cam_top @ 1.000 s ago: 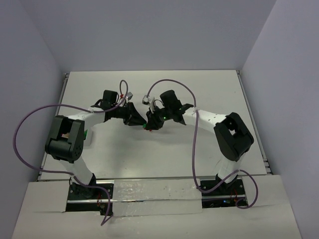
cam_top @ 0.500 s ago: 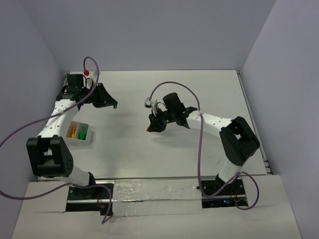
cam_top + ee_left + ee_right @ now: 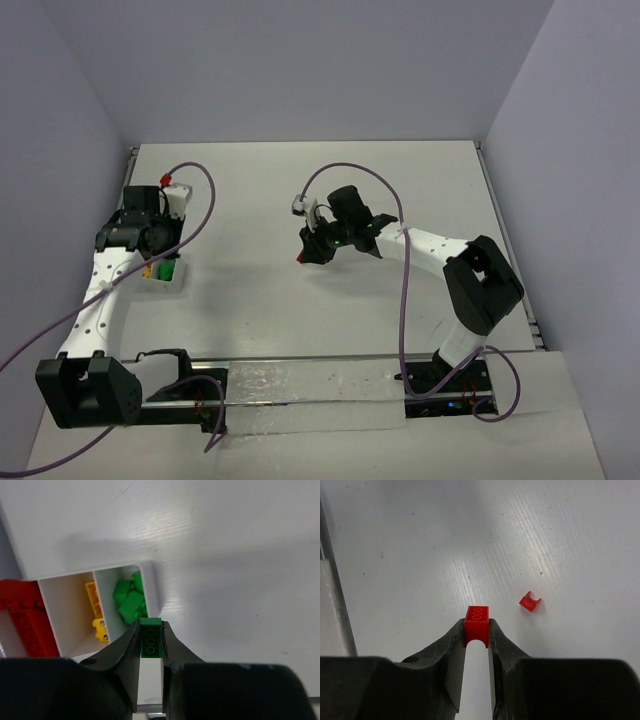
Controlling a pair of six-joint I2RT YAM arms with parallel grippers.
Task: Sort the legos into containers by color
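Note:
My left gripper (image 3: 150, 626) is shut on a small green lego (image 3: 150, 639) and hangs just above the near rim of a white three-part container (image 3: 152, 585). The container's right part holds green legos (image 3: 127, 602), its middle part holds yellow ones (image 3: 94, 605), and its left part holds red ones (image 3: 22, 617). In the top view this gripper (image 3: 152, 255) sits over the container (image 3: 170, 283) at the table's left. My right gripper (image 3: 476, 630) is shut on a red lego (image 3: 476, 622) above the table's middle. A small arched red piece (image 3: 530, 601) lies loose on the table just beyond it.
Purple cables (image 3: 345, 170) loop above both arms. The table's left edge rail (image 3: 128, 185) runs close behind the container. The right arm (image 3: 430, 243) stretches across the table's right half.
The two grippers were together at the table's middle. The left one has swung away left with the green lego to the container. The right one stays put with the red lego.

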